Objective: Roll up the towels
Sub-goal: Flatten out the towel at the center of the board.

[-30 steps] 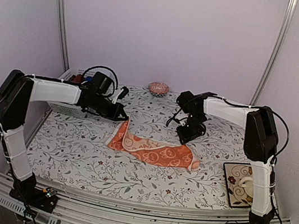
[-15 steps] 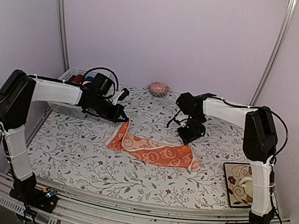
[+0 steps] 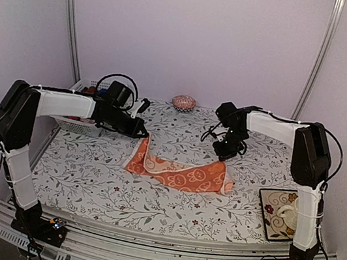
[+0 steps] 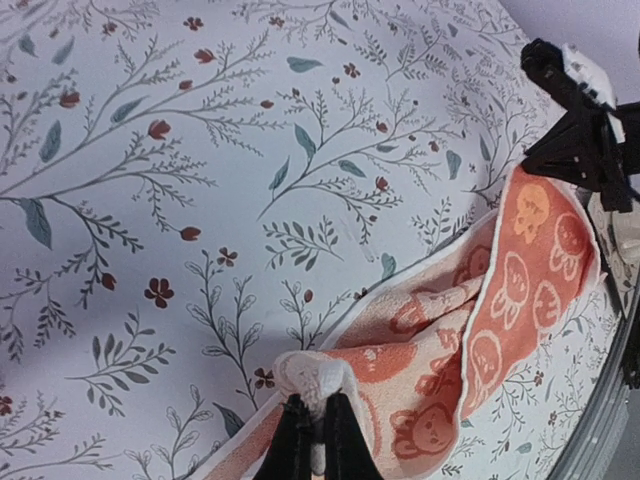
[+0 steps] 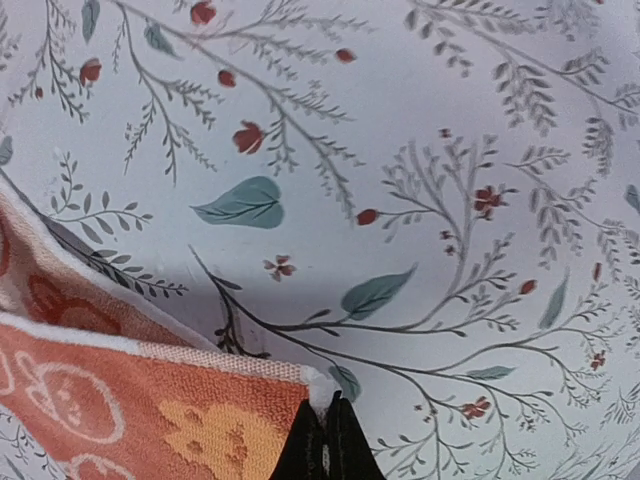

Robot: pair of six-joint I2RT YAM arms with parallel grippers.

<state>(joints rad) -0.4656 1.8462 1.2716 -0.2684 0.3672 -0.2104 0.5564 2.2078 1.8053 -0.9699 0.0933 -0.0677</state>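
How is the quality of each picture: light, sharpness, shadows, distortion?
Top external view: soft, even light, no glare. Left wrist view: the print of the tablecloth is sharp, but bent by the wide lens. Right wrist view: blurred by motion, mostly toward the right side, with a dark shadow beside the edge of the towel.

You have soft, even, faintly pinkish light over the whole tabletop (image 3: 86, 182), with no hard glare anywhere. Shadows stay weak: in the right wrist view a thin dark one runs just under the raised edge of the orange towel (image 5: 150, 400). Your overhead view is slightly soft and grainy. Both wrist views bend the floral print toward their edges, and the left claw (image 4: 318, 420) and right claw (image 5: 327, 430) sit blurred at the bottom.
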